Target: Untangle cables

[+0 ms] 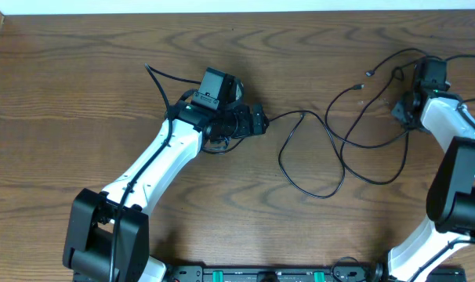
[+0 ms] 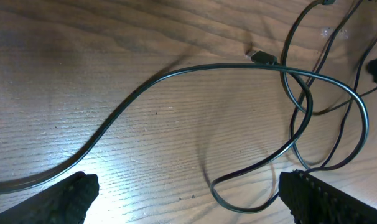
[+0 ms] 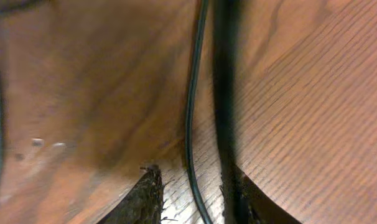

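Where black cables [image 2: 207, 66] lie looped: separating step. Left gripper [image 2: 188, 196] gaping, empty; right gripper [image 3: 191, 186] narrowly parted astride one, unpinched. Next: firm regrasp, draw apart.

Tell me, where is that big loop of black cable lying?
Overhead view: the cable loop lies on the table, right of centre, between the left arm and the right arm.

A dark brown, wood-grain tabletop [image 1: 57, 94] fills nearly the whole overhead view, its long wavy grain running side to side. Beyond its far edge lies a pale white strip [image 1: 237, 5]. At the near edge sits a black rail [image 1: 269, 274] with small green parts. In the close views the wood is lit unevenly: pale, glossy patches beside warm brown shade.
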You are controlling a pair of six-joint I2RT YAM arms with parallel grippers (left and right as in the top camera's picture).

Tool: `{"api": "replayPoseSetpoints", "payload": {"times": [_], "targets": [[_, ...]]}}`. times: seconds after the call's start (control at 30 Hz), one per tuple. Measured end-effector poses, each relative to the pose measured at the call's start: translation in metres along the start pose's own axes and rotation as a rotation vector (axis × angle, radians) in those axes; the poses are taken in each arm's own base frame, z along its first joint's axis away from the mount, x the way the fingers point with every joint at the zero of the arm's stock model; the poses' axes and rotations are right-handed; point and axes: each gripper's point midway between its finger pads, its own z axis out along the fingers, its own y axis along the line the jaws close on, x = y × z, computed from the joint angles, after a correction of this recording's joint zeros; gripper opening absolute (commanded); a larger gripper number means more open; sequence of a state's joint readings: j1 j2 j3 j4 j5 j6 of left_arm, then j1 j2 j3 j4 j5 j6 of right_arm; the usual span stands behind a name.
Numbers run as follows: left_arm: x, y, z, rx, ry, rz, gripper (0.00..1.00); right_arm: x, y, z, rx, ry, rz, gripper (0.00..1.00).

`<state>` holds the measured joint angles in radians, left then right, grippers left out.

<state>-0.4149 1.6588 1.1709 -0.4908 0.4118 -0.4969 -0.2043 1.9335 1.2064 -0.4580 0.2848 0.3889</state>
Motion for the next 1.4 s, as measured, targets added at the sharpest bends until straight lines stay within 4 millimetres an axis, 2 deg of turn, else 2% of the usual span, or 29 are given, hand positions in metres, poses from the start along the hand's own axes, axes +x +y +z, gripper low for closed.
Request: {"api": "replayPoseSetpoints", "payload": {"times": [0.1,0.2,0.33,0.43,0.53,0.57,0.63,0.67,0.73,0.87,1.03,1.17,1.3,1.4], "targets": [[0.0,0.0,0.0,0.0,0.0,0.0,0.98,0.01,-0.004,0.014,0.017,0.038,-0.003,0.39],[0.0,0.0,0.0,0.0,0.0,0.0,0.98,0.009,-0.003,0.017,0.012,0.043,0.001,0.39],[0.0,0.0,0.0,0.0,0.0,0.0,0.98,0.01,-0.002,0.016,0.006,0.058,-0.007,0.2],[0.0,0.0,0.0,0.0,0.0,0.0,0.98,0.013,0.002,0.016,-0.016,0.075,-0.013,0.17],[0.0,0.0,0.0,0.0,0.0,0.0,0.98,0.019,0.004,0.014,-0.036,0.11,-0.046,0.09],[0.0,0.0,0.0,0.0,0.0,0.0,0.98,0.021,0.004,0.014,-0.039,0.121,-0.052,0.09],[0.0,0.0,0.0,0.0,0.0,0.0,0.98,0.024,0.004,0.013,-0.044,0.136,-0.06,0.23],[0.0,0.0,0.0,0.0,0.0,0.0,0.98,0.025,0.003,0.014,-0.041,0.139,-0.062,0.25],[0.0,0.0,0.0,0.0,0.0,0.0,0.98,0.025,-0.001,0.015,-0.037,0.148,-0.063,0.25],[0.0,0.0,0.0,0.0,0.0,0.0,0.98,0.026,0.002,0.02,-0.077,0.181,-0.051,0.03],[0.0,0.0,0.0,0.0,0.0,0.0,0.98,0.026,0.005,0.021,-0.128,0.201,-0.04,0.01],[0.0,0.0,0.0,0.0,0.0,0.0,0.98,0.014,0.009,0.019,-0.173,0.184,-0.023,0.01],[0.0,0.0,0.0,0.0,0.0,0.0,0.98,-0.003,0.023,0.018,-0.241,0.165,-0.04,0.01],[0.0,0.0,0.0,0.0,0.0,0.0,0.98,-0.033,0.037,0.009,-0.296,0.101,-0.078,0.01]]}}
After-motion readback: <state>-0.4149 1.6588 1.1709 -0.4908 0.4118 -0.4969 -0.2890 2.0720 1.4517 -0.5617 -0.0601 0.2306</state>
